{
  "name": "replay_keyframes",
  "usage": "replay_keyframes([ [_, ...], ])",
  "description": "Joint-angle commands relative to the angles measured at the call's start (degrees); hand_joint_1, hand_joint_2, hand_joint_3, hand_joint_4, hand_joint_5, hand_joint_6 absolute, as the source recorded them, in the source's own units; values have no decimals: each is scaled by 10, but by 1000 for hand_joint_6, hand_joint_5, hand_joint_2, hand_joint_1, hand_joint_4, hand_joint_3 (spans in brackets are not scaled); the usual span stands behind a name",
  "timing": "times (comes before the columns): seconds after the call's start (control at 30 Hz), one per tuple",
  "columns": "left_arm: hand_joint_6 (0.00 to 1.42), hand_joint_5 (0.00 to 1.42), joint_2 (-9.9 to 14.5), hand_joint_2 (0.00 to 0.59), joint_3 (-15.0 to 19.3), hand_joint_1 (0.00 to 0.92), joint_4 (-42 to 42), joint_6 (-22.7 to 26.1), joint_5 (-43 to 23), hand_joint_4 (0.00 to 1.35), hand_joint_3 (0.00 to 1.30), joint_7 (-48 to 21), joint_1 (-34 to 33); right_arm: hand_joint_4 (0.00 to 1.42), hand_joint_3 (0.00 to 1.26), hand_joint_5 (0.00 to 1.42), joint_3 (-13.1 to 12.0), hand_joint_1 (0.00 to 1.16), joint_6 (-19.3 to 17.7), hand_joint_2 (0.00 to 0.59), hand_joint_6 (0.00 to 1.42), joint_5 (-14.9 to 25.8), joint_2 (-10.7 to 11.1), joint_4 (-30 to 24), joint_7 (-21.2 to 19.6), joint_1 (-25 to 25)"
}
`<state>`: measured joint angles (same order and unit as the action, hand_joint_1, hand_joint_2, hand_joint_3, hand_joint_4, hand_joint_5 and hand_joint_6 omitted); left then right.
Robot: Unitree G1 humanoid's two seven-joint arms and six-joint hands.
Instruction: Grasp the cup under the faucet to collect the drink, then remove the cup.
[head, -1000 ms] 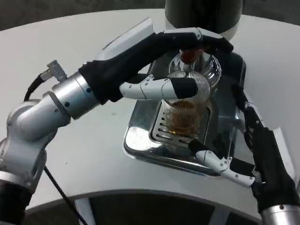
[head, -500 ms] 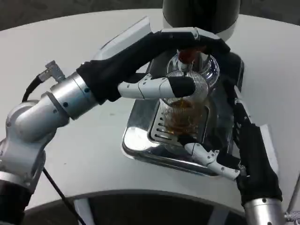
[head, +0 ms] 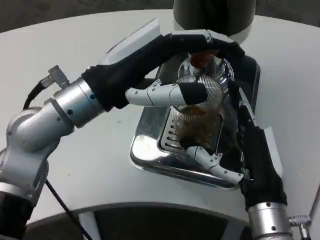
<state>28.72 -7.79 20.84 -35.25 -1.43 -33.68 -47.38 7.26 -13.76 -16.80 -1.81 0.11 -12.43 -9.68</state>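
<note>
Right now the cup (head: 196, 120) stands on the slotted grille at the middle of the steel drip tray (head: 150, 150), directly under the faucet (head: 200, 61), with amber drink showing in its lower half. My left hand (head: 175, 75) arches over it: one finger lies across the near side of the ribbed rim, the others reach over the red tap handle (head: 202, 57) toward the far edge of the tray. I judge they press that handle, though the contact itself is hidden from me. My right hand (head: 235, 145) comes in along the tray's right edge, fingers spread, one black fingertip (head: 197, 152) low by the foot of the cup, the others up its right side. Whether they already touch the glass I cannot tell.

To do this step well, I should close the right fingers evenly round the lower body of the cup, keeping it upright and seated on the grille. The left hand should let the handle go first, so the flow stops before I draw the cup out toward the tray's near edge, level and slow.
</note>
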Motion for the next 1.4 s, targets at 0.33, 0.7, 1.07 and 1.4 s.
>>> replay_keyframes([
  [0.33, 176, 296, 11, 45, -20, 0, 26, 14, 38, 242, 394, -22, 32, 31, 54, 15, 4, 896, -28, 167, 147, 0, -13, 61, -23, -43],
  [0.7, 176, 296, 12, 44, -19, 0, 25, 12, 36, 242, 400, -21, 34, 31, 53, 15, 3, 903, -37, 169, 147, 1, -15, 93, -31, -67],
  [1.07, 176, 296, 12, 44, -17, 0, 25, 12, 34, 242, 198, -20, 35, 32, 52, 15, 2, 897, -41, 167, 147, 3, -16, 108, -33, -77],
  [1.4, 176, 304, 13, 44, -16, 0, 23, 11, 35, 242, 192, -17, 36, 32, 52, 15, 3, 895, -44, 166, 147, 3, -20, 119, -37, -85],
])
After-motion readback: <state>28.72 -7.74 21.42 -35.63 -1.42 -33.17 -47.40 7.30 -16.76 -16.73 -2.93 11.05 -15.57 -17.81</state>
